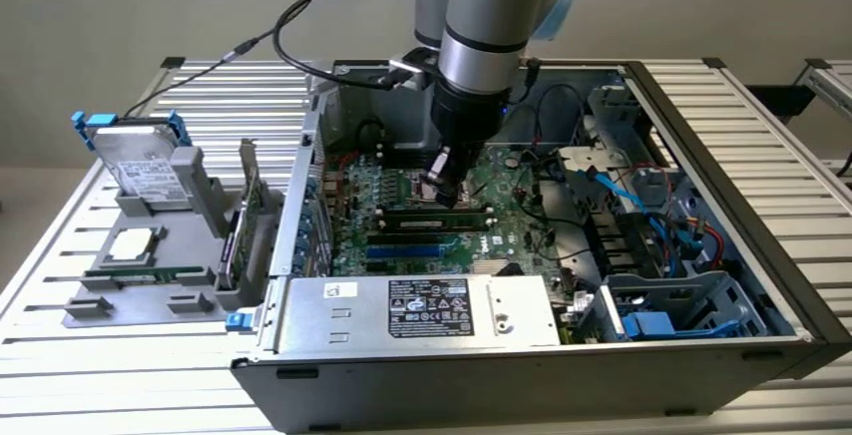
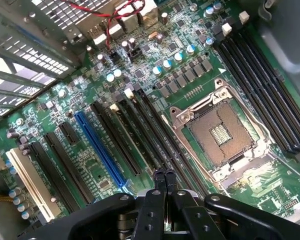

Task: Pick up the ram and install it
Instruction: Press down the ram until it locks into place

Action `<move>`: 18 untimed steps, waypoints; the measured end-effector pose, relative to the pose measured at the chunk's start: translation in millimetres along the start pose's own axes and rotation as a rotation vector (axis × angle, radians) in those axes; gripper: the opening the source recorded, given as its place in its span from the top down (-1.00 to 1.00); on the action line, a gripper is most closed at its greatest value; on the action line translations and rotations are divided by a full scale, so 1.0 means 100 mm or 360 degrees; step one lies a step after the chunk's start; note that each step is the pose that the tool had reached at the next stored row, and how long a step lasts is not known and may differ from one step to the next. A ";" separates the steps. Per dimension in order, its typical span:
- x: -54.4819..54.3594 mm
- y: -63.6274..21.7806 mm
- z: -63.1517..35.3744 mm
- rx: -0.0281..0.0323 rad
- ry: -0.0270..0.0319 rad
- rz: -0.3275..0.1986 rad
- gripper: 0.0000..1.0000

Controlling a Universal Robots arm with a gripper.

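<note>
The ram (image 1: 434, 221), a narrow green stick with dark chips, sits along the black memory slots on the motherboard (image 1: 399, 191) inside the open computer case. My gripper (image 1: 441, 188) hangs just above it, near the stick's middle. In the wrist view the gripper (image 2: 164, 175) is shut; its two black fingertips (image 2: 158, 175) meet with nothing between them. Under them run several long black slots (image 2: 155, 135) and the open CPU socket (image 2: 221, 135). From the wrist view I cannot tell which slot holds the ram.
A silver power supply (image 1: 419, 307) fills the case front, with blue cables (image 1: 652, 206) and drive bays at the exterior view's right. A grey fixture (image 1: 147, 255) outside the case holds a hard drive (image 1: 136, 161), a CPU and an upright expansion card (image 1: 246, 220).
</note>
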State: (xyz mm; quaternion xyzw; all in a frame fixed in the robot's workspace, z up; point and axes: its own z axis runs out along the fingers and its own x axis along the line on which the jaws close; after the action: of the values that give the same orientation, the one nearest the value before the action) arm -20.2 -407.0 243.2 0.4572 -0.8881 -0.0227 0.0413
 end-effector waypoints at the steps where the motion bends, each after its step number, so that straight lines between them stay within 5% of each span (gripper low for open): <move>1: 0.00 -0.001 0.000 -0.00009 -0.00012 0.0020 0.80; 18: 0.00 -0.001 0.001 -0.00216 -0.00320 0.0415 0.80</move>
State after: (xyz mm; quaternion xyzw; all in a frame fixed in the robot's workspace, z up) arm -20.1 -407.1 243.1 0.3372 -0.9402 -0.0277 0.0381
